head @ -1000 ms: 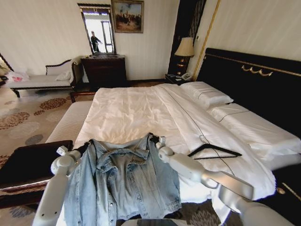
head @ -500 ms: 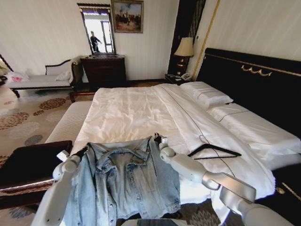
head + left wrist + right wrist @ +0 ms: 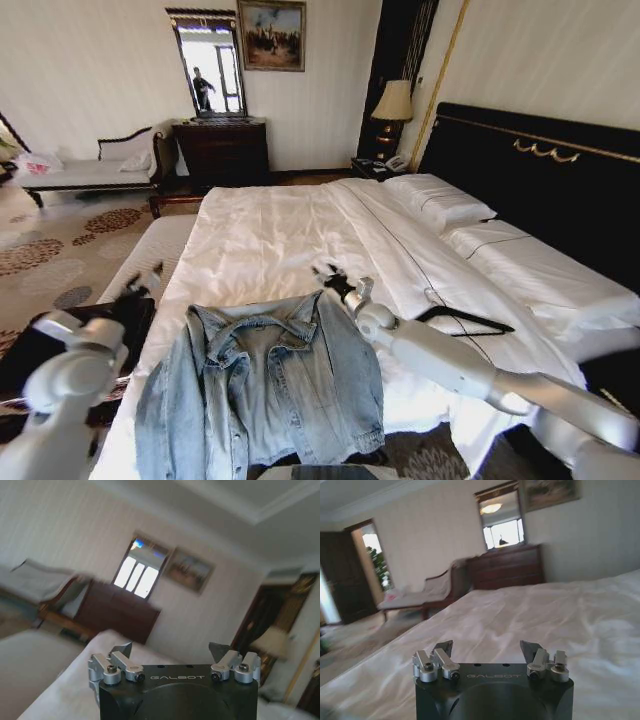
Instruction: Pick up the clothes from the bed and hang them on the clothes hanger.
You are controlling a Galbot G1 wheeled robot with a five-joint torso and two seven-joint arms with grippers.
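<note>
The clothes, a light blue denim jacket (image 3: 265,385), lie spread face up on the foot of the bed (image 3: 270,235), collar away from me. My right gripper (image 3: 335,280) is open just beyond the jacket's collar, above the white sheet; the right wrist view shows its open fingers (image 3: 486,647) with nothing between them. My left gripper (image 3: 142,285) is off the bed's left side, apart from the jacket, and the left wrist view has it open (image 3: 170,650) and empty. The black clothes hanger (image 3: 470,320) lies on the sheet to the right, partly behind my right arm.
A dark padded seat (image 3: 60,340) stands by the bed's left side under my left arm. Farther back are a daybed (image 3: 90,170), a dark dresser (image 3: 222,150) and a lamp (image 3: 393,105). The black headboard (image 3: 540,170) runs along the right.
Both grippers have let go of the jacket's shoulders, and it has settled flat on the bed. My left arm has swung out to the left; my right gripper has moved a little farther over the sheet.
</note>
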